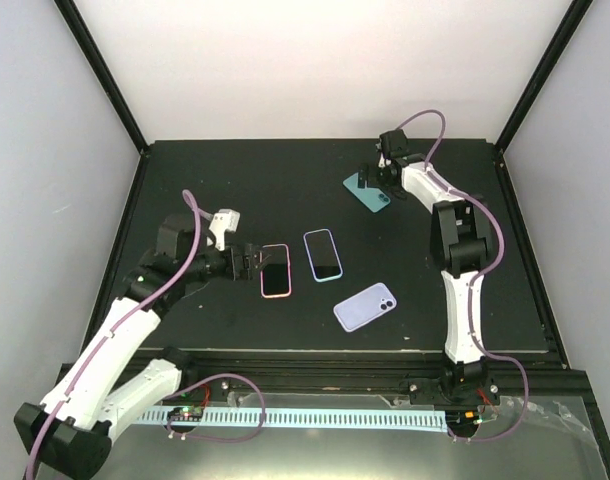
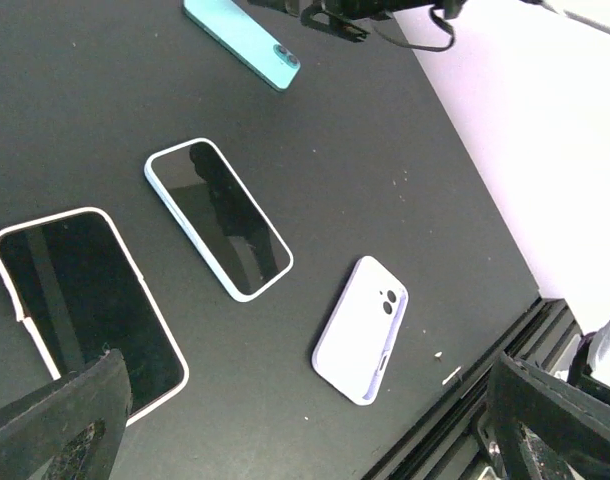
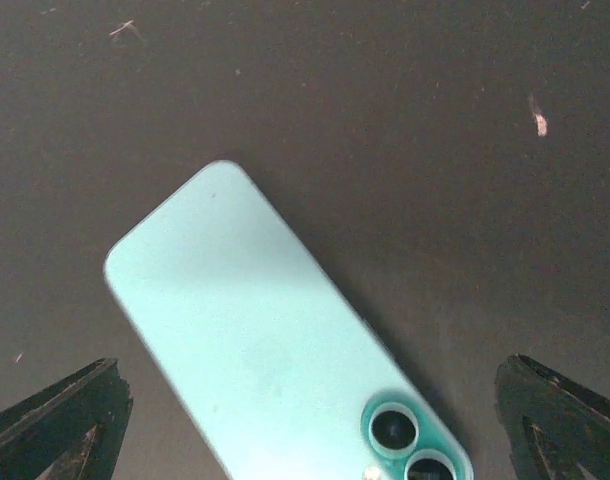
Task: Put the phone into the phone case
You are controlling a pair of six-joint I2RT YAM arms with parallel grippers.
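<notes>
The teal phone (image 1: pixel 371 193) lies back up at the far side of the black table, its dark lenses at the near-right corner. It fills the right wrist view (image 3: pixel 265 340). My right gripper (image 1: pixel 368 180) is open just above it, and its fingers (image 3: pixel 60 425) straddle the phone's camera end without touching it. The lavender phone case (image 1: pixel 365 306) lies flat near the front edge, apart from both grippers, and it also shows in the left wrist view (image 2: pixel 362 328). My left gripper (image 1: pixel 255 265) is open and empty at the pink-rimmed phone's left edge.
A pink-rimmed phone (image 1: pixel 275 269) and a light blue-rimmed phone (image 1: pixel 323 255) lie screen up side by side mid-table, between the left gripper and the case. The table's front rail (image 1: pixel 365 355) runs just below the case. White walls enclose the table.
</notes>
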